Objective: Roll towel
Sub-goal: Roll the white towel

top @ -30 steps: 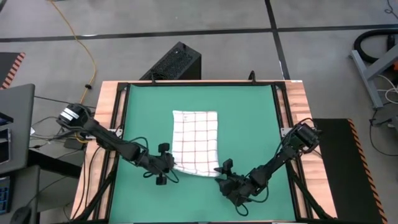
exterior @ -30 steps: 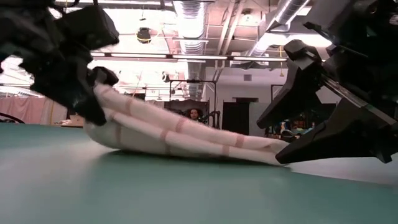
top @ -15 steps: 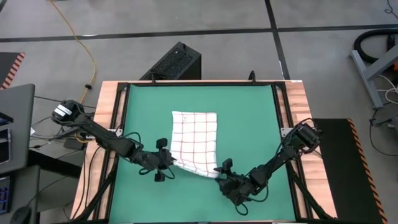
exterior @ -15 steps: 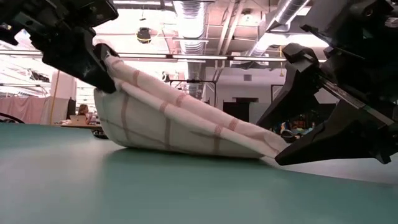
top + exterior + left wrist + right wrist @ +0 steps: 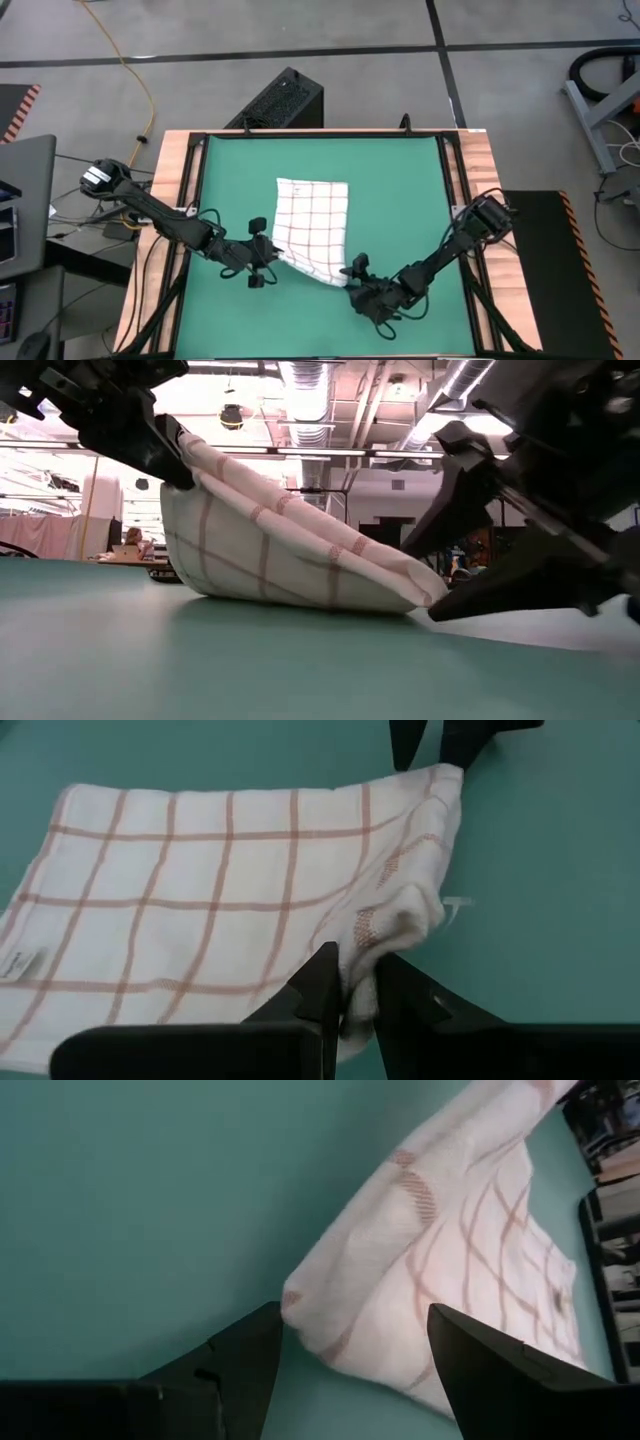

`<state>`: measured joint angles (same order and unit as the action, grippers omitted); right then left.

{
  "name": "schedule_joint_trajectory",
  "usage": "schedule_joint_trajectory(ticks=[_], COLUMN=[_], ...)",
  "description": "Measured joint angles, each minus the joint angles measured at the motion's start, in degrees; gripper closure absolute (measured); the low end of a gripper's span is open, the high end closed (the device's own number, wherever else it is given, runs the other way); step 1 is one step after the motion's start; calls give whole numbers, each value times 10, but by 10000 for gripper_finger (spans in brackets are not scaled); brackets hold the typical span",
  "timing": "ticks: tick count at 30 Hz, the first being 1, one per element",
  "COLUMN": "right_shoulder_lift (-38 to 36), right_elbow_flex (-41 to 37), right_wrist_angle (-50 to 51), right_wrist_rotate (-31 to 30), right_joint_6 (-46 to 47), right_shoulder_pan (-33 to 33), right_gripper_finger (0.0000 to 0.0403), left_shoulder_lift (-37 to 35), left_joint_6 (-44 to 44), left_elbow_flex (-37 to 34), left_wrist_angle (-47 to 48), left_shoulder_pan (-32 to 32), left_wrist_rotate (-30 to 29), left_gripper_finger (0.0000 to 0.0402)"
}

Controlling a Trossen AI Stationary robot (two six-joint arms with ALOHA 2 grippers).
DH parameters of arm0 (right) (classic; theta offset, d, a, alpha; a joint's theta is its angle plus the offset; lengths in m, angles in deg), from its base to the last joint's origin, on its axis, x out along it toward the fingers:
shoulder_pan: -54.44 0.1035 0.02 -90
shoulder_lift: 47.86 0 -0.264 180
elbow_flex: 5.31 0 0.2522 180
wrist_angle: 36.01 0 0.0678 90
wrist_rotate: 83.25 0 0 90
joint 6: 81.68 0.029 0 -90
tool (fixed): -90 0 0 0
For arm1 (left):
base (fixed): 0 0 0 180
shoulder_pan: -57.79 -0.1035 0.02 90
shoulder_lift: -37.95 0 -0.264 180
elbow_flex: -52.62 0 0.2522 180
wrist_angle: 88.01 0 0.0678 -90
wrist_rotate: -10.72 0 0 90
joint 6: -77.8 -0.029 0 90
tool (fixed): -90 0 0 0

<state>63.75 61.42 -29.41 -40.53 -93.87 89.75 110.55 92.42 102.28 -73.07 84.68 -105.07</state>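
From above, the towel [image 5: 315, 228] is lying on the green mat [image 5: 400, 190] of the worktop, near its middle, with its two near corners flanked by the arms. The left pincer [image 5: 266, 262] is pinching the near left corner; the right pincer [image 5: 356, 280] is sitting spread at the near right corner.

At table height, the towel [image 5: 290, 550] is hanging lifted on one side, folded over itself, while its other end is lying on the mat.

The left wrist view is showing the fingers [image 5: 322, 988] pressed together on a bunched corner of cloth.

The right wrist view is showing the corner [image 5: 300, 1305] between the spread fingers [image 5: 240, 1355], not gripped.

The roll looks barely begun: next, the right pincer probably needs to close on its corner, so both can turn the edge over evenly.
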Motion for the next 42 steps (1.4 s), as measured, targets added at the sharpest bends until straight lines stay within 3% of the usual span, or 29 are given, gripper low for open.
schedule_joint_trajectory(ticks=[10,20,26,34,39,42], right_shoulder_lift=[2,2,2,2,2,2], right_elbow_flex=[0,1,1,0,0,0], right_wrist_angle=[-30,-71,-70,-65,-63,-63], right_wrist_rotate=[39,33,39,39,39,38], right_joint_6=[-16,-62,-62,-45,-31,-31], right_shoulder_pan=[-24,-24,-26,-25,-25,-25], right_gripper_finger=[133,141,214,380,389,394], left_shoulder_lift=[0,0,0,0,0,7], left_joint_6=[-2,0,1,4,1,-4], left_elbow_flex=[0,0,0,0,0,0], left_wrist_angle=[0,7,7,9,35,70], left_shoulder_pan=[0,0,0,1,14,31], left_wrist_rotate=[-5,-6,-6,2,72,82], left_gripper_finger=[362,362,362,362,362,362])
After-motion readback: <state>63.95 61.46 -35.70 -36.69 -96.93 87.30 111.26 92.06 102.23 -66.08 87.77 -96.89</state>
